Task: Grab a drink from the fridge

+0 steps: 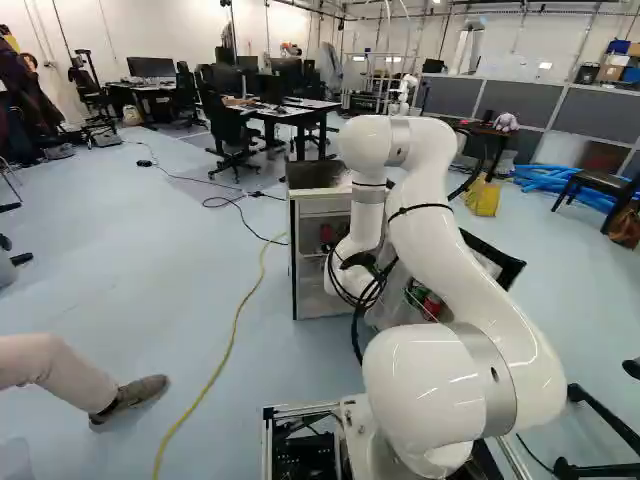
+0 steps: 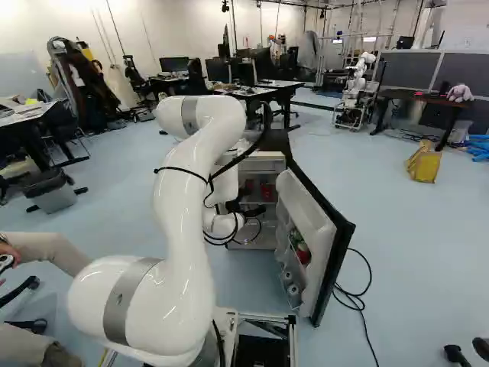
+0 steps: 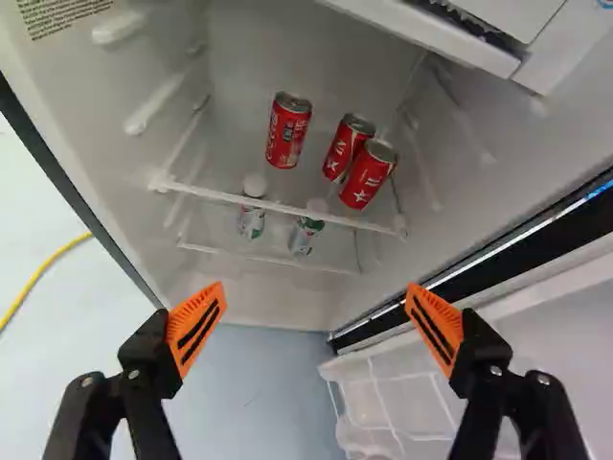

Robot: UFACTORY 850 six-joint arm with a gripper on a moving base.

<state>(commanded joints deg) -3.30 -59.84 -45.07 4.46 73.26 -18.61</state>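
Observation:
In the right base view my gripper [image 2: 250, 210] is at the front of the small fridge [image 2: 267, 160], whose door [image 2: 319, 229] stands wide open. The wrist view shows the gripper [image 3: 315, 299] open, nothing between its orange pads. Ahead of it, inside the fridge, a red can [image 3: 288, 131] stands apart on the shelf [image 3: 278, 205]. Two more red cans, one [image 3: 345, 149] partly behind the other [image 3: 368, 175], stand close together beside it. On the level below are two white-capped bottles, one [image 3: 252, 219] near the lone can's side, the other [image 3: 305, 234] nearer the pair.
Door racks [image 3: 393, 398] lie beside one finger, and drinks sit in them in the right base view. A freezer compartment [image 3: 431, 34] hangs above the cans. A person's leg [image 1: 55, 375] reaches in left of the base. Another robot [image 2: 355, 88] stands farther back.

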